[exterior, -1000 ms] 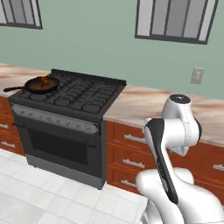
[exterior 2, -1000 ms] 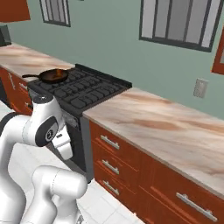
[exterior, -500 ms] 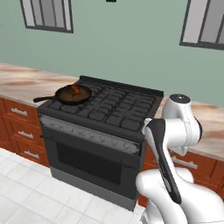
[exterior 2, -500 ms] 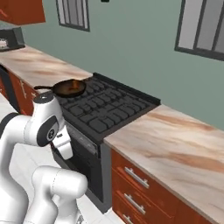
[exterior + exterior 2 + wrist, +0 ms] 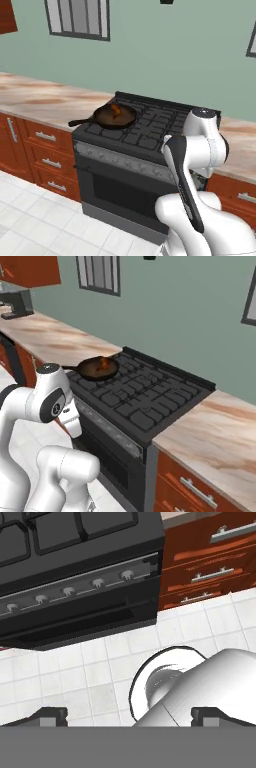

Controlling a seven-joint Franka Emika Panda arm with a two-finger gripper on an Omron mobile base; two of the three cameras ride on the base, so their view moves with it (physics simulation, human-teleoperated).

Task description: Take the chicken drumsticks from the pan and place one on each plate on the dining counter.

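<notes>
The pan sits on the stove's near-left grate, orange drumsticks inside, handle toward the counter.

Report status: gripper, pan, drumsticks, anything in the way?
Gripper open, empty, raised in front of the stove. Pan on the stove's front left grate, drumsticks inside, untouched. Nothing in the way on the stovetop.

Even, bright, diffuse rendered light with no visible source. Soft sheen lies on the robot's white shells; dim shade sits under the stove front, ahead of the pincer. Textures look coarse and slightly soft.
</notes>
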